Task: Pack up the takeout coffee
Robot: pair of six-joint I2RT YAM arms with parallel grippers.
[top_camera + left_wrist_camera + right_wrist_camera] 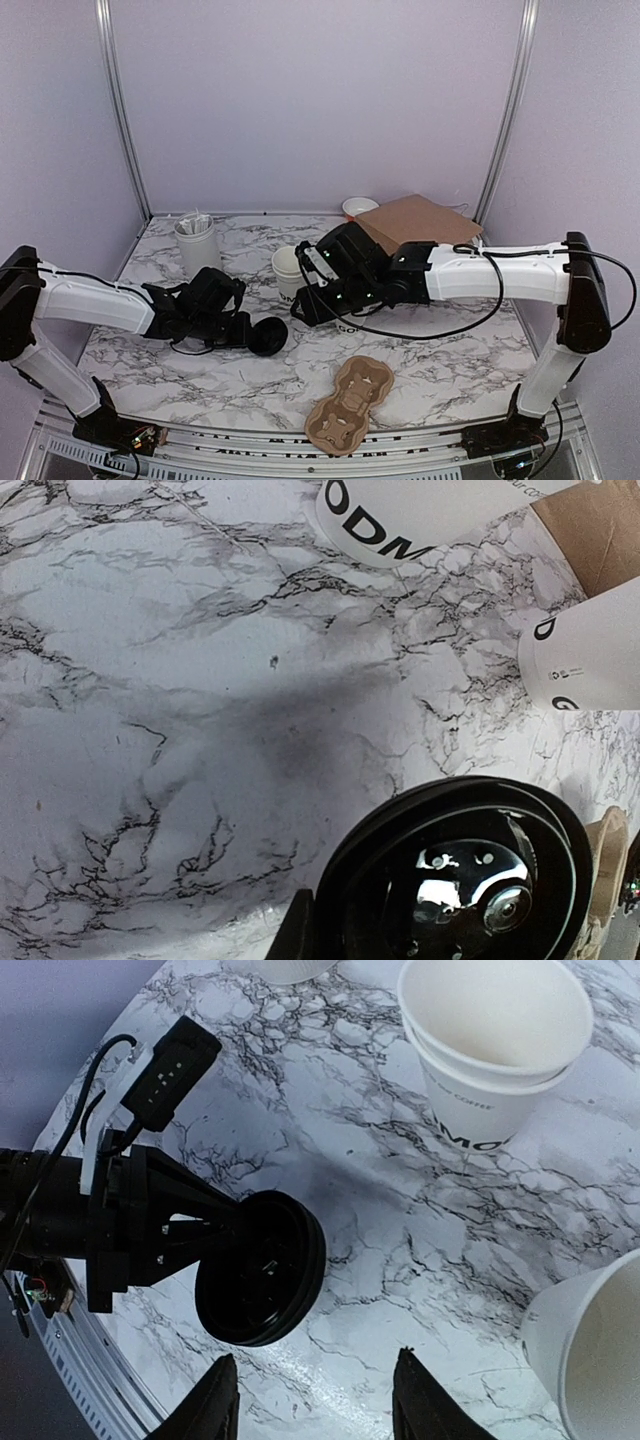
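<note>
The lid [269, 338] is grasped at its rim by the left end effector [252, 336], which is clenched on it. The lid is held tilted, with its hollow side turned toward the right arm, low over the near-left part of the tabletop [200, 385]. Whether it touches the marble cannot be told. The right end effector [315, 1375] is released: its fingers [218, 1400] are seen apart with only bare marble between them, near the lid but not touching it. Two stacked cups [495, 1060] with black lettering are standing upright and uncovered behind the lid, apart from it. A single cup [590, 1350], also uncovered, is standing just beside the right end effector and is mostly hidden under that arm from above. A canister [197, 245] with sticks is placed at the back left, a bowl [360, 207] and a brown board [415, 222] at the back right. A pulp carrier [350, 403] is lying at the near edge
</note>
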